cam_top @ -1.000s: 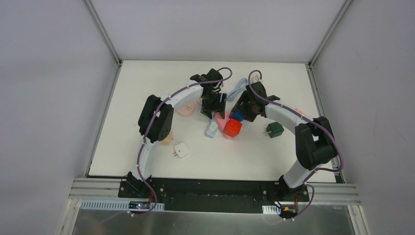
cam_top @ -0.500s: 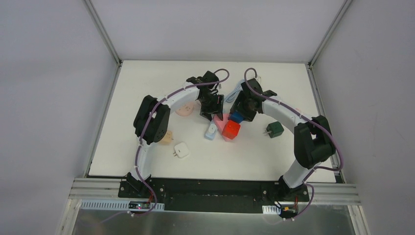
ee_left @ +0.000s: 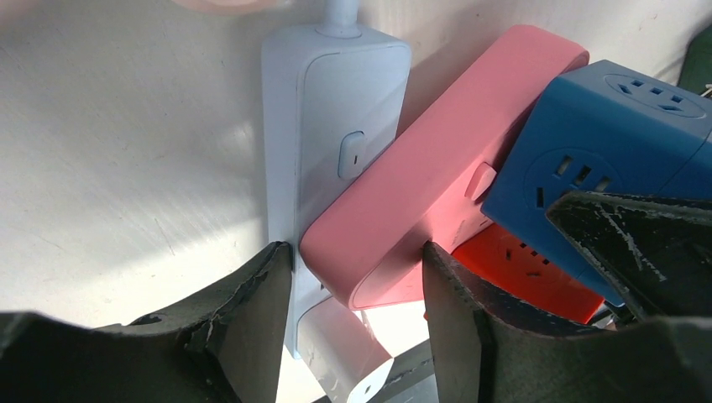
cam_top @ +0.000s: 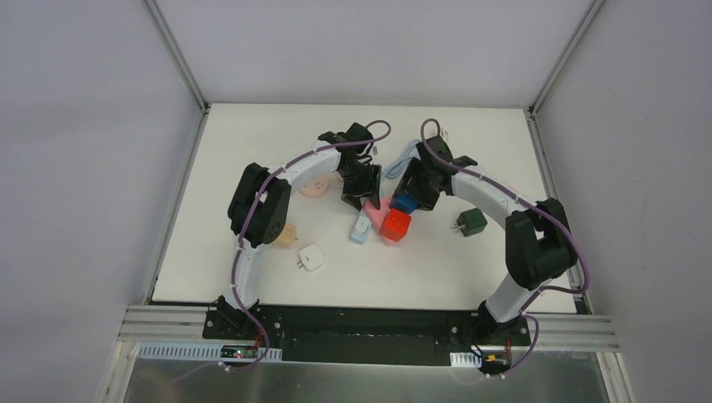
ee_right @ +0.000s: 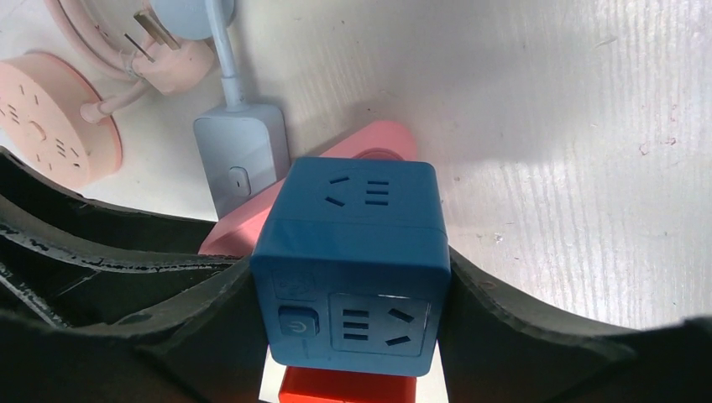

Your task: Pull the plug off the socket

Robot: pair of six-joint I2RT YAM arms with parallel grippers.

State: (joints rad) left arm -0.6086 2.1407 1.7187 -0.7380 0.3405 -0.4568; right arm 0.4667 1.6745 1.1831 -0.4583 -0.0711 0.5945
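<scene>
Mid-worktop [cam_top: 252, 168], left gripper [ee_left: 354, 306] clamped the pink socket strip [ee_left: 437, 159], right gripper [ee_right: 353, 323] clamped the blue cube plug [ee_right: 357, 227] seated on it; judged best: pull straight out, no twisting, strip held down.

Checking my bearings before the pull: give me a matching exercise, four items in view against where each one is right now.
Things:
1. blue cube socket
2. pink power strip
3. dark green cube adapter
4. white square adapter

Places:
A. lying alone, beside the left arm
B. between the fingers of the left gripper
C. standing alone, beside the right arm
D. between the fingers of the right gripper

Pairs: 1-D, 2-B, 3-C, 4-A
</scene>
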